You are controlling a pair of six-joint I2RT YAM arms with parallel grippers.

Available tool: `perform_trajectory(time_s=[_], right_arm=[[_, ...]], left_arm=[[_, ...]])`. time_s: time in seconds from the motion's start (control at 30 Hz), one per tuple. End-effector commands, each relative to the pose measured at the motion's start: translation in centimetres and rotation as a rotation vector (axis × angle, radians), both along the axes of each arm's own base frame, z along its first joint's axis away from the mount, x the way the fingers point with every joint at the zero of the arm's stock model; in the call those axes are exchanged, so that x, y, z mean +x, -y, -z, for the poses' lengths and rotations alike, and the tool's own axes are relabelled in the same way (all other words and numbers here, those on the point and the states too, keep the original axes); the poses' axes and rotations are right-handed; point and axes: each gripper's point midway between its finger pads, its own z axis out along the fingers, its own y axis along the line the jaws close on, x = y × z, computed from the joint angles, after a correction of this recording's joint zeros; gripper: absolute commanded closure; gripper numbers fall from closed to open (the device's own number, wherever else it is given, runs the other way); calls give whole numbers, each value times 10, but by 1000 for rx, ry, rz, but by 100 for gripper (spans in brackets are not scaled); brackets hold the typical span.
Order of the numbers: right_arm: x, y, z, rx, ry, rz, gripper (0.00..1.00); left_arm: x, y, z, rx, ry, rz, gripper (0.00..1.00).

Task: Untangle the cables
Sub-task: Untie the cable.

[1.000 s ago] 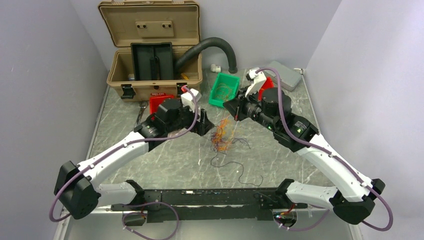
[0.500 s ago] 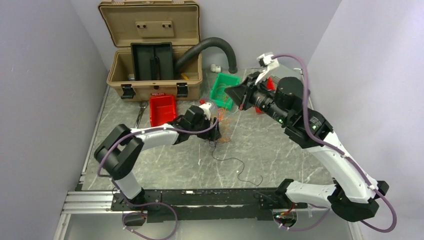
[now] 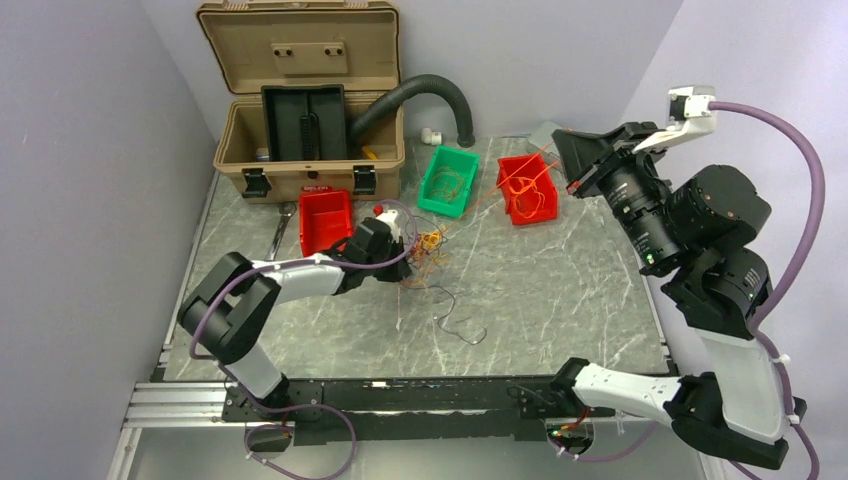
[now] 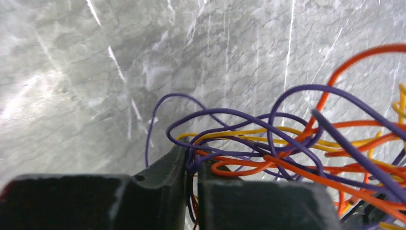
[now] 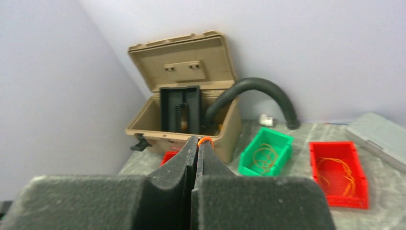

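case (image 3: 310, 140): back left on the counter (image 3: 560, 290), lid up
hose (image 3: 430, 90): behind and right of the case
left bin (image 3: 325, 220): just before the case
middle bin (image 3: 448, 182): right of the case, wires in it
right bin (image 3: 528, 190): just right of the middle bin, wires in it
cables (image 3: 432, 262): mid-counter, before the middle bin
left hand (image 4: 191, 165): at the cables' left edge, wires between its fingers
right hand (image 5: 197, 143): high over the back right corner, a strand (image 5: 206, 140) in its tips

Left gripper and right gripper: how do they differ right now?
Height: the left gripper is low at the grey marble table; the right gripper is raised high above it. Load: the left gripper pinches strands of the tangle of thin purple, orange and yellow wires; the right gripper pinches only a thin orange wire at its tip. Shared: both black, jaws closed.
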Motion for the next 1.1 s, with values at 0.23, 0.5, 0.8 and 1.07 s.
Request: perform_trajectory(time_s=[0.23, 0.5, 0.8, 1.07], right_arm=[[-5, 106, -1, -30, 14, 473, 100], [8, 103, 101, -205, -172, 542, 100], [10, 55, 326, -462, -649, 422, 100], [9, 46, 402, -382, -809, 396, 71]], left_arm=[[-10, -75, -5, 158, 30, -164, 100], [-23, -86, -43, 133, 117, -114, 100], [-28, -87, -71, 165, 156, -55, 96], [-26, -77, -68, 197, 167, -15, 96]])
